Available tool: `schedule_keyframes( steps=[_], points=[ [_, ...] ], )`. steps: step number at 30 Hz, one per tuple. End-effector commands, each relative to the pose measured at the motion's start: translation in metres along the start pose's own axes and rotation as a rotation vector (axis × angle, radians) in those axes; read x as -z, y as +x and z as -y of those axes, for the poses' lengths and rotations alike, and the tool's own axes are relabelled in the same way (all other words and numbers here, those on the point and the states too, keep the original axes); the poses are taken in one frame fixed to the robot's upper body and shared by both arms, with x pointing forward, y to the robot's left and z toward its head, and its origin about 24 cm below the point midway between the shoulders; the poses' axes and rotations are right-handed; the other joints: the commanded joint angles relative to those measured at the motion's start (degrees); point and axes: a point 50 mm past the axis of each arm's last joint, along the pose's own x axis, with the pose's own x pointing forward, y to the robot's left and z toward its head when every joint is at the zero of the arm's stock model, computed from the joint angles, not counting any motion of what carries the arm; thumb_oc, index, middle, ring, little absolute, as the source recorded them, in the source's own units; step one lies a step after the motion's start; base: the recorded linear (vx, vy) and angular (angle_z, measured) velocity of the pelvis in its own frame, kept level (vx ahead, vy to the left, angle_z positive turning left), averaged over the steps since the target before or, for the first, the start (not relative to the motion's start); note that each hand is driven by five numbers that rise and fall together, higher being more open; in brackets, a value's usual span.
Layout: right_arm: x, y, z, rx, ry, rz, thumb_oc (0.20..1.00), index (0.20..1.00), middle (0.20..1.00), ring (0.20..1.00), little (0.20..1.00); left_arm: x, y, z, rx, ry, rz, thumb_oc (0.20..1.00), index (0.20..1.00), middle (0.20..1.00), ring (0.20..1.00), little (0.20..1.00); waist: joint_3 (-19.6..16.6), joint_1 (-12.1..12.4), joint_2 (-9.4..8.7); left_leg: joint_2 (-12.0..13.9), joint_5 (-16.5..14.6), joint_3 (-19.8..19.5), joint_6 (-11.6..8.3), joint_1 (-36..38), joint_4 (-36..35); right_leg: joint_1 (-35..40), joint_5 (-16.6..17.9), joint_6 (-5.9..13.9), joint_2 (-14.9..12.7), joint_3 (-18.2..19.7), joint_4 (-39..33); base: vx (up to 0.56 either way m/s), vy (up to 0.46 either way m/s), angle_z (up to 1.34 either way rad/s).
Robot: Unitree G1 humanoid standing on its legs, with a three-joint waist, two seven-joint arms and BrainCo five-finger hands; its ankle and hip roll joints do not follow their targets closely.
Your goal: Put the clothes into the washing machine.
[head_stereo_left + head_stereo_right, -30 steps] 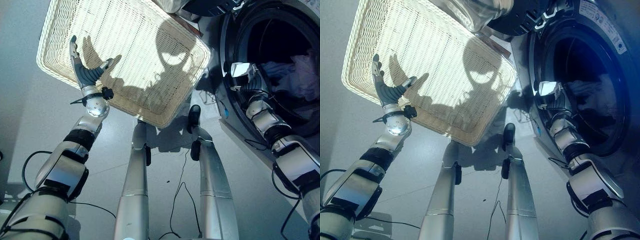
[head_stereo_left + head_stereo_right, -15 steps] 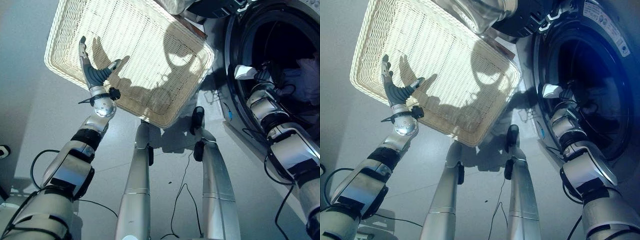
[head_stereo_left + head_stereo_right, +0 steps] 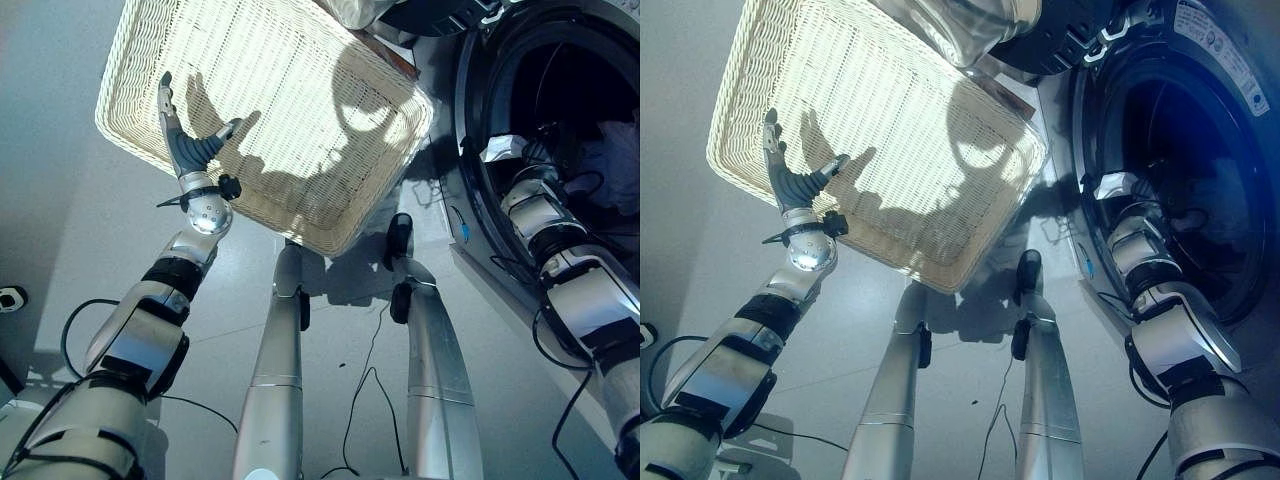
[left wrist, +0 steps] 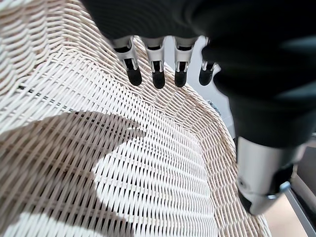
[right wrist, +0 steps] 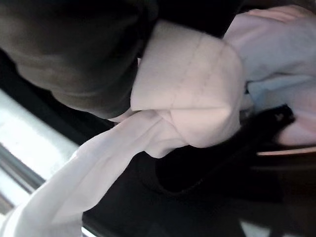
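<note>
**Right wrist view: pale garment at the drum mouth, basket bare**

Right wrist view, nearest the lens, has a pale pink-white garment (image 5: 187, 103) bunched against the hand's dark cover, one length trailing down toward the bright door sill. The right hand (image 3: 512, 152) sits at the right of the left eye view, inside the washing machine (image 3: 470, 130) opening, a white fold of cloth at its wrist. Its fingers are hidden behind the cloth, so I cannot tell whether they grip it or have let go.

My worry is that trailing length: if the hand pulls out and the cloth comes with it, the garment could drag over the sill and drop to the floor (image 3: 60, 240).

Left of centre, the left hand (image 3: 185, 140) hovers over the wicker basket (image 3: 130, 60) with fingers (image 4: 158, 79) straight and spread, thumb apart, holding nothing.

Farther in, at the right edge, more clothes (image 3: 615, 165) lie pale and bluish in the dark drum. The basket's woven floor looks bare where it shows.
</note>
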Motion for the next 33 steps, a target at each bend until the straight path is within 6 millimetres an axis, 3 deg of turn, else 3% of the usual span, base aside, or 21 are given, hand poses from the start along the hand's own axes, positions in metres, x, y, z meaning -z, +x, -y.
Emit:
schedule_keyframes(
  steps=[1, 5, 8, 11, 12, 13, 14, 16, 22, 23, 24, 26, 28, 33],
  points=[
    [0.016, 0.032, 0.067, 0.343, 0.316, -0.118, 0.2, 0.2, 0.2, 0.2, 0.2, -0.003, 0.004, -0.015, -0.076, -0.03, 0.047, 1.0, 1.0, 1.0, 1.0, 1.0, -1.03, -1.42, 1.75, -3.18, -10.23, 4.91, 3.58, 1.0, 8.67, 5.92, 9.68, 4.56, 4.62, -2.64, -14.47, 0.01, -0.032, 0.0],
    [0.006, 0.04, 0.101, 0.552, 0.61, -0.131, 0.2, 0.2, 0.2, 0.2, 0.2, 0.001, -0.001, -0.023, -0.085, -0.009, 0.051, 1.0, 1.0, 1.0, 1.0, 1.0, -1.03, -1.66, 0.45, -2.93, -10.77, 4.66, 3.7, 1.61, 8.34, 6.82, 10.21, 4.94, 4.88, -2.78, -15.33, 0.0, -0.029, 0.0],
    [-0.005, 0.051, 0.151, 0.771, 0.861, -0.112, 0.2, 0.2, 0.2, 0.2, 0.2, 0.005, 0.001, -0.034, -0.084, 0.015, 0.045, 1.0, 1.0, 1.0, 1.0, 1.0, -1.03, -2.1, -0.98, -2.34, -10.92, 4.47, 3.67, 2.63, 7.98, 8.12, 10.48, 5.07, 5.1, -2.82, -15.86, 0.0, -0.005, -0.01],
    [0.0, 0.052, 0.168, 0.824, 0.94, -0.084, 0.2, 0.2, 0.2, 0.2, 0.2, 0.008, 0.003, -0.041, -0.093, 0.027, 0.029, 1.0, 1.0, 1.0, 1.0, 1.0, -1.03, -2.67, -1.75, -1.96, -10.75, 4.47, 3.61, 3.12, 7.93, 8.73, 10.52, 5.09, 5.3, -2.8, -15.68, 0.0, 0.0, 0.0],
    [-0.001, 0.052, 0.169, 0.824, 0.933, -0.071, 0.335, 0.335, 0.335, 0.335, 0.335, 0.008, 0.004, -0.042, -0.093, 0.028, 0.027, 1.0, 1.0, 1.0, 1.0, 1.0, -1.03, -2.71, -1.93, -1.98, -10.77, 4.45, 3.64, 3.28, 7.88, 8.86, 10.53, 5.09, 5.31, -2.78, -15.71, 0.0, 0.0, 0.0],
    [-0.009, 0.053, 0.17, 0.797, 0.904, -0.031, 0.721, 0.721, 0.721, 0.721, 0.721, 0.006, 0.009, -0.043, -0.096, 0.026, 0.027, 1.0, 1.0, 1.0, 1.0, 1.0, -1.03, -2.86, -2.12, -2.08, -10.09, 4.37, 3.68, 2.97, 7.57, 8.63, 11.05, 5.02, 5.22, -2.75, -16.09, 0.0, 0.0, 0.0],
    [-0.012, 0.054, 0.168, 0.767, 0.901, -0.023, 1.0, 1.0, 1.0, 1.0, 1.0, 0.004, 0.013, -0.044, -0.094, 0.024, 0.028, 1.0, 1.0, 1.0, 1.0, 1.0, -1.03, -2.87, -2.16, -2.14, -10.06, 4.3, 3.69, 2.99, 7.49, 8.6, 11.06, 5.03, 5.15, -2.74, -16.17, 0.0, 0.0, 0.0],
    [-0.014, 0.057, 0.161, 0.676, 0.868, -0.015, 1.0, 1.0, 1.0, 1.0, 1.0, 0.001, 0.018, -0.043, -0.085, 0.022, 0.031, 1.0, 1.0, 1.0, 1.0, 1.0, -1.03, -2.86, -2.04, -2.3, -9.98, 4.17, 3.71, 3.12, 7.16, 8.6, 11.15, 5.04, 4.98, -2.75, -16.45, 0.0, 0.009, -0.04],
    [-0.028, 0.048, 0.105, 0.357, 0.617, 0.047, 1.0, 1.0, 1.0, 1.0, 1.0, -0.005, 0.021, -0.03, -0.049, -0.001, 0.033, 1.0, 1.0, 1.0, 1.0, 1.0, -1.03, -2.32, -0.98, -3.06, -10.65, 4.05, 3.94, 3.53, 7.15, 8.66, 10.35, 4.84, 4.43, -2.71, -16.62, 0.0, 0.0, 0.0],
    [-0.029, 0.048, 0.104, 0.349, 0.609, 0.05, 1.0, 1.0, 1.0, 1.0, 1.0, -0.006, 0.023, -0.03, -0.051, -0.003, 0.038, 1.0, 1.0, 1.0, 1.0, 1.0, -1.03, -2.39, -0.96, -3.12, -10.1, 4.08, 3.95, 3.01, 7.04, 8.21, 10.85, 4.81, 4.34, -2.77, -16.82, 0.0, 0.0, 0.0],
    [-0.028, 0.042, 0.087, 0.28, 0.506, 0.065, 1.0, 1.0, 1.0, 1.0, 1.0, -0.005, 0.021, -0.029, -0.045, -0.009, 0.033, 1.0, 1.0, 1.0, 1.0, 1.0, -1.03, -2.17, -0.75, -3.11, -10.62, 4.3, 3.96, 3.55, 7.17, 8.73, 10.24, 4.78, 4.35, -2.81, -16.63, 0.0, 0.0, 0.0],
    [-0.026, 0.036, 0.072, 0.238, 0.378, 0.087, 1.0, 1.0, 1.0, 1.0, 1.0, -0.006, 0.021, -0.027, -0.044, -0.016, 0.037, 1.0, 1.0, 1.0, 1.0, 1.0, -1.03, -2.13, -0.54, -3.15, -10.59, 4.48, 3.95, 3.23, 7.26, 8.46, 10.06, 4.76, 4.18, -3.0, -16.47, 0.0, 0.0, 0.0],
    [-0.023, 0.029, 0.061, 0.222, 0.261, 0.102, 1.0, 1.0, 1.0, 1.0, 1.0, -0.007, 0.019, -0.024, -0.047, -0.02, 0.041, 1.0, 1.0, 1.0, 1.0, 1.0, -1.03, -2.22, -0.49, -3.14, -10.51, 4.71, 3.99, 3.02, 7.32, 8.36, 9.95, 4.73, 4.18, -3.0, -16.4, 0.0, 0.0, 0.0],
    [-0.017, 0.03, 0.062, 0.267, 0.238, 0.053, 1.0, 1.0, 1.0, 1.0, 1.0, -0.013, 0.023, -0.022, -0.054, -0.026, 0.063, 1.0, 1.0, 1.0, 1.0, 1.0, -1.03, -2.09, -0.1, -3.1, -10.53, 4.95, 4.06, 2.39, 7.06, 7.88, 9.89, 4.97, 4.08, -3.03, -16.67, 0.0, 0.0, 0.0]
  ],
)
